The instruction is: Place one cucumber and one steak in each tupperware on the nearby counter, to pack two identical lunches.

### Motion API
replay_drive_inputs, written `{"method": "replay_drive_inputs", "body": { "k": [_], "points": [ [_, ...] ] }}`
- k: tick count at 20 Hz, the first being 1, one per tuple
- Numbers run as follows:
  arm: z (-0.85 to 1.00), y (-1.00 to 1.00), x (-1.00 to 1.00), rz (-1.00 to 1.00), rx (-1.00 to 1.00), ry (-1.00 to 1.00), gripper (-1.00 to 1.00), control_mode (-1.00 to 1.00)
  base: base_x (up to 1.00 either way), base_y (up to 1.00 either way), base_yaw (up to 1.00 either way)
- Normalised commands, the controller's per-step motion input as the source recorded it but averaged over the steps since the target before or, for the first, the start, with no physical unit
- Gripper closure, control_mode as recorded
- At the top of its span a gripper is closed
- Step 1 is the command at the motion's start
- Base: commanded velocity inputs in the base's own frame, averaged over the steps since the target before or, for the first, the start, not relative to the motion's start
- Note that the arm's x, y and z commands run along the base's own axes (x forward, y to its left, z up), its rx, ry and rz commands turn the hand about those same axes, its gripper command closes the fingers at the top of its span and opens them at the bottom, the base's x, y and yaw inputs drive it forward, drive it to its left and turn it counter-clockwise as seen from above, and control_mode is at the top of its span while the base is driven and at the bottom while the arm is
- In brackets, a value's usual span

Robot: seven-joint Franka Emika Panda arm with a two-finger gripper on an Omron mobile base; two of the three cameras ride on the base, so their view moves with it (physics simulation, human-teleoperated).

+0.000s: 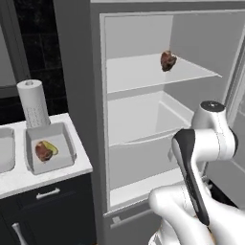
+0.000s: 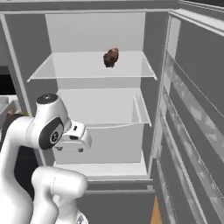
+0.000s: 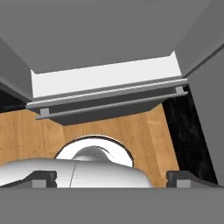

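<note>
One steak lies on the upper shelf of the open fridge. On the counter to the left, a light grey tupperware holds another steak with a yellowish-green cucumber against it. A second tupperware is cut off by the left edge of the picture, so what it holds is hidden. My gripper hangs low before the fridge, pointing down at its bottom edge and the wooden floor. It is open, with nothing between its fingertips.
A paper towel roll stands behind the tupperware. The fridge has a glass shelf, a drawer below it, and its open door on the right. Dark cabinet drawers sit under the counter.
</note>
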Motion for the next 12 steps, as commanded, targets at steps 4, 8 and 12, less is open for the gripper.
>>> {"method": "replay_drive_inputs", "body": {
  "k": [4, 8, 12],
  "points": [
    [0.00, 0.00, 0.00, 0.00, 0.00, 0.00, -1.00, 1.00, 0.54, -0.35, 0.25],
    [0.00, 0.00, 0.00, 0.00, 0.00, 0.00, -1.00, 1.00, 0.21, -0.48, 0.16],
    [0.00, 0.00, 0.00, 0.00, 0.00, 0.00, -1.00, 1.00, 0.22, -0.25, 0.08]
  ]
}}
